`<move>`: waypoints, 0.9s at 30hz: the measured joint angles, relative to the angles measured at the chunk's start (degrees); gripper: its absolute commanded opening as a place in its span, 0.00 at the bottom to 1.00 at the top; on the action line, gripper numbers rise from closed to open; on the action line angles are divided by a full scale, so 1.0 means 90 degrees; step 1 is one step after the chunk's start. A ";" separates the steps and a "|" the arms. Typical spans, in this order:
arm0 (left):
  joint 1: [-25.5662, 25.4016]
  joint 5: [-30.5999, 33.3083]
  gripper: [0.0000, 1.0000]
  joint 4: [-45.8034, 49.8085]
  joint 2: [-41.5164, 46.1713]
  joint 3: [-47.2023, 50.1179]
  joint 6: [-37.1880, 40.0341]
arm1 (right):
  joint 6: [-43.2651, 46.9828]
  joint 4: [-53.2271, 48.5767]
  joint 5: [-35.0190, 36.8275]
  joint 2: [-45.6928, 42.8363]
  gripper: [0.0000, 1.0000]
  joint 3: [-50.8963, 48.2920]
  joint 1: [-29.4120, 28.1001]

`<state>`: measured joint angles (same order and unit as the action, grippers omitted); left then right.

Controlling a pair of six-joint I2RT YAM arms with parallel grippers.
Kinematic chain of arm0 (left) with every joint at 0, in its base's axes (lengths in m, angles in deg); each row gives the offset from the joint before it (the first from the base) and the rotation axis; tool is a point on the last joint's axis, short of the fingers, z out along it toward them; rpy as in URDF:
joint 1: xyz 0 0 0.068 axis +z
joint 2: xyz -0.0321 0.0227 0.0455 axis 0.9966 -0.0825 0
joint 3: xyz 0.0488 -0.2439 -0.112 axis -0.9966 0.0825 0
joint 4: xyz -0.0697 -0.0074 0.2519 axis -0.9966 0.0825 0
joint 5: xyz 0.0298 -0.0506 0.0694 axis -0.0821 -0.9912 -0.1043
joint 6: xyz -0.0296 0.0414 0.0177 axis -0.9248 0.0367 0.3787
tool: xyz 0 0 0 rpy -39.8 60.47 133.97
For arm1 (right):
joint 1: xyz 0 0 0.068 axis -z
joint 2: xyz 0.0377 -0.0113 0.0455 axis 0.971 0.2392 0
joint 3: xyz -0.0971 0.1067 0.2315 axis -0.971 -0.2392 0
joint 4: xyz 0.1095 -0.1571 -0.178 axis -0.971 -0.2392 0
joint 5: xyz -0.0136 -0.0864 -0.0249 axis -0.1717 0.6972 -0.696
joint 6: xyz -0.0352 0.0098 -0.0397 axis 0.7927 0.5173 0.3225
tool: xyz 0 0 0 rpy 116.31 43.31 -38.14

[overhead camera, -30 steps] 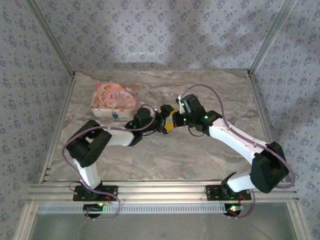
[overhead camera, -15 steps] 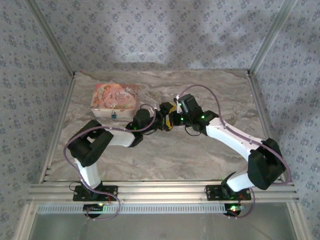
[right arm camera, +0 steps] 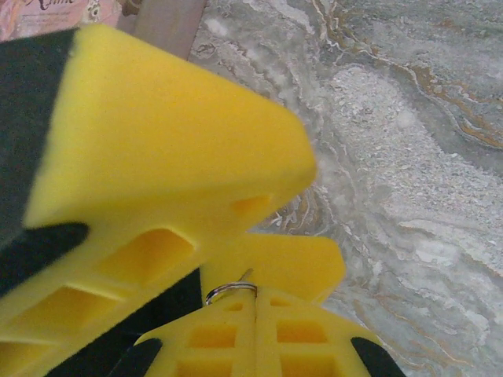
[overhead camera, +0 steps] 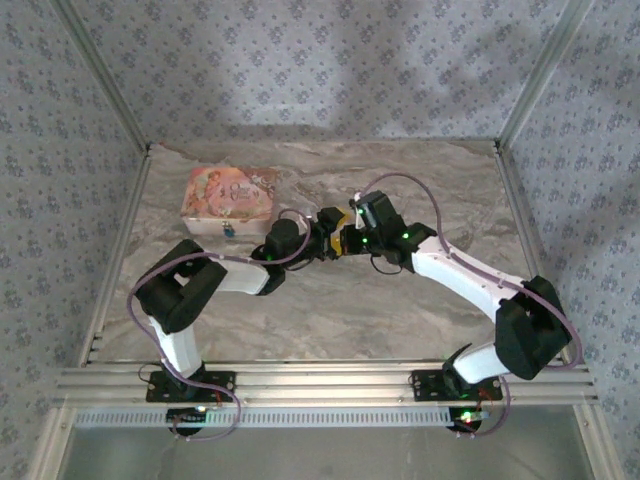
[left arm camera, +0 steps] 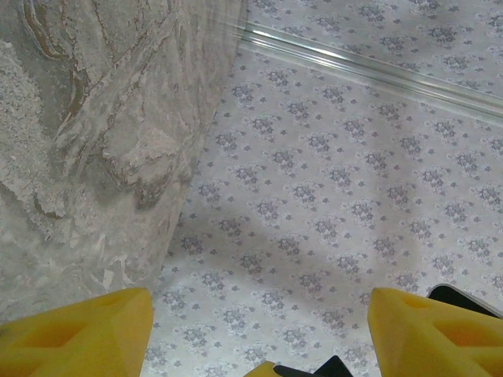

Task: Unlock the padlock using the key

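Where the two arms meet at the middle of the table (overhead camera: 420, 180), we see the right gripper (right arm camera: 256, 308) pinched tight on a key ring (right arm camera: 231, 290); what hangs from it is hidden. The left gripper (left arm camera: 259, 318) is spread wide, one yellow finger (right arm camera: 157, 149) just beside the ring and the right gripper's tips. Left of both grippers sits a pink box (overhead camera: 228, 192) with a small blue piece (overhead camera: 231, 230) on its near side, too small for us to identify.

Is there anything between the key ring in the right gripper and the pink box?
Yes. The left gripper, open, sits directly between the right gripper, shut on the key ring, and the pink box; its yellow finger blocks the path.
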<state>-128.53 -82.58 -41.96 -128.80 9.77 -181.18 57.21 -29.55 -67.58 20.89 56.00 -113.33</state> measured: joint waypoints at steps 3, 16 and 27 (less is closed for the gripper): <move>0.0000 0.0007 0.68 0.0010 0.0000 0.0044 0.0002 | -0.0017 -0.0019 0.0053 -0.0012 0.00 -0.0036 0.0000; 0.0000 0.0104 0.49 0.0034 0.0000 0.0126 0.0019 | -0.0019 -0.0117 0.0219 -0.0143 0.00 -0.0168 0.0019; 0.0000 0.0134 0.19 0.0136 0.0002 0.0163 0.0063 | -0.0044 -0.0131 0.0243 -0.0231 0.00 -0.0219 0.0039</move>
<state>-128.53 -81.38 -40.74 -128.77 11.24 -180.61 56.82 -30.73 -65.39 18.81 54.03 -112.98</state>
